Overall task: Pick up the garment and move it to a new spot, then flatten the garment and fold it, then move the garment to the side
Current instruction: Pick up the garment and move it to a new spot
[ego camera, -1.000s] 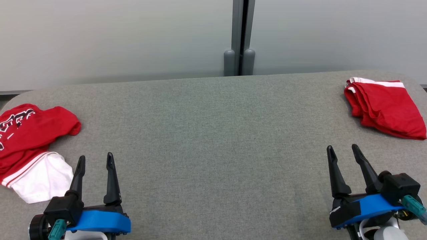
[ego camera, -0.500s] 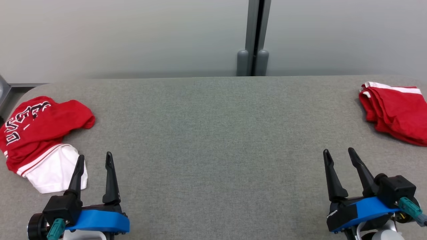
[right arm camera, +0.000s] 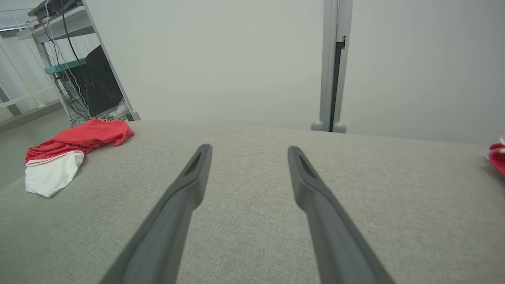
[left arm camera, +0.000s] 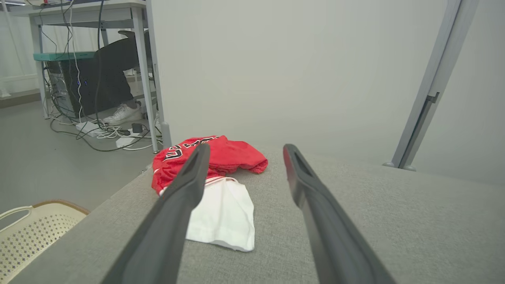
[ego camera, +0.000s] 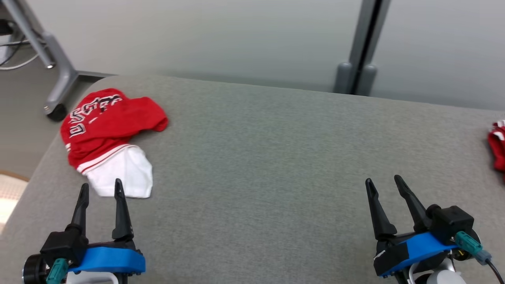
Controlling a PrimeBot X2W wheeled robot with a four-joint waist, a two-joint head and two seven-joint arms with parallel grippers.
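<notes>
The garment (ego camera: 110,126) is a crumpled red jersey with black-and-white lettering and a white part, lying near the far left corner of the grey fabric table (ego camera: 256,138). My left gripper (ego camera: 100,184) stands open just short of the garment's white edge, with nothing between its fingers. In the left wrist view the garment (left arm camera: 225,161) lies ahead of the left gripper (left arm camera: 246,148), slightly to the left. My right gripper (ego camera: 383,179) is open over bare table at the lower right. The right wrist view has the garment (right arm camera: 75,142) far to the left of the open right gripper (right arm camera: 249,148).
A second, folded red garment (ego camera: 498,144) lies at the table's right edge. Off the left edge are a cream perforated basket (left arm camera: 27,232), a desk leg with a caster (ego camera: 55,110), cables, and a person's leg and white shoe (left arm camera: 122,112). A grey partition post (ego camera: 357,75) stands behind.
The head view has swung to the left, so the crumpled garment now sits further right in the picture and the folded one is nearly out. Both grippers stay open, nothing taken hold of.
</notes>
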